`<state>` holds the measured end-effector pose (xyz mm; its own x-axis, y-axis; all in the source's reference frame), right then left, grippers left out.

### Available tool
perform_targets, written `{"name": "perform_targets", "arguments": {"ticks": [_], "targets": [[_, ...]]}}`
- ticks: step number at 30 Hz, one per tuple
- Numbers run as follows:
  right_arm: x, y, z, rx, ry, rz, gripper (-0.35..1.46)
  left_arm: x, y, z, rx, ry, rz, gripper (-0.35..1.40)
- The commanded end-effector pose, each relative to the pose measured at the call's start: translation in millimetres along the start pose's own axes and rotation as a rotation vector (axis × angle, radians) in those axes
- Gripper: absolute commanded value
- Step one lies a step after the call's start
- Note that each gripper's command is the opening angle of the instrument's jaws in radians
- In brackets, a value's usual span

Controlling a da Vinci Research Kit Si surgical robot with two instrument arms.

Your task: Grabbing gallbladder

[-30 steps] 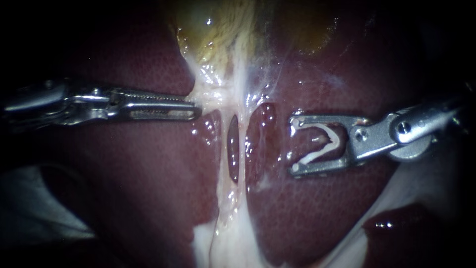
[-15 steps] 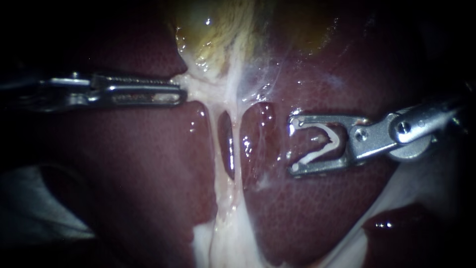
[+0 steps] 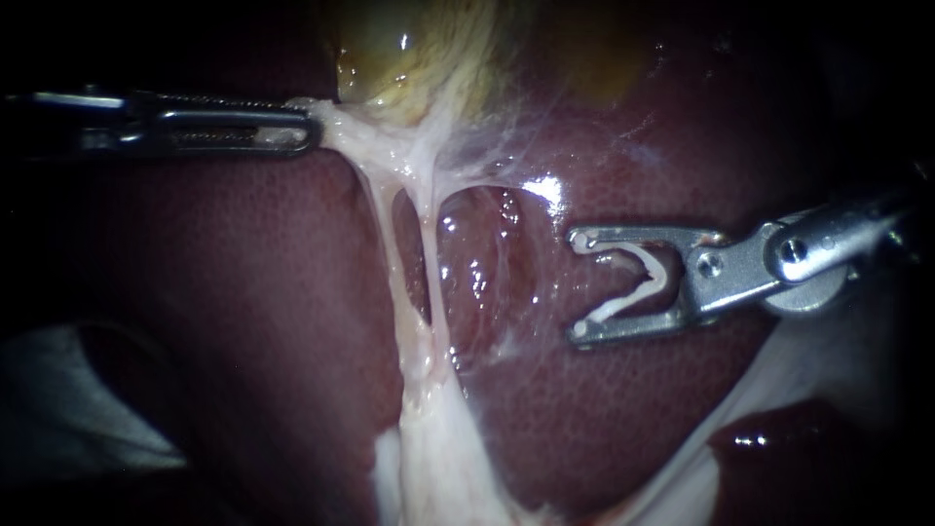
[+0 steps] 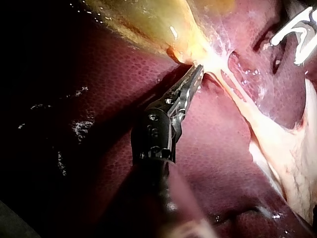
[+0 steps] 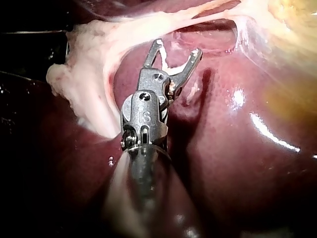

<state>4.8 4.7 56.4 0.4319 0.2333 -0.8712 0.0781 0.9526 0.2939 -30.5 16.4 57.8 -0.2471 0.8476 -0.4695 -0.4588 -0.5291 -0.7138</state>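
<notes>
My left instrument (image 3: pixel 297 131), jaws clamped on the pale lower end of the gallbladder (image 3: pixel 390 58), has drawn it up and out toward the left edge of the liver (image 3: pixel 243 321) over the past second. The two strands (image 3: pixel 390 244) below it now run taut and slanted, with a wider gap between them. I judge the grab made and holding. My right instrument (image 3: pixel 581 287) has not moved, its jaws spread around a white clip (image 3: pixel 638 278) over the liver's right half.

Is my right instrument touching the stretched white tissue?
No: the right instrument, with a white clip between its jaws, sits over the liver, clear of the white tissue.
</notes>
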Motion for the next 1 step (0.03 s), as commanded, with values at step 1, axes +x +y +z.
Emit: {"name": "perform_targets", "arguments": {"ticks": [1], "targets": [[0.0,0.0,0.0,0.000,0.000,0.000,0.50,-0.2,0.0,0.2,0.003,0.001,0.001,-0.35]]}}
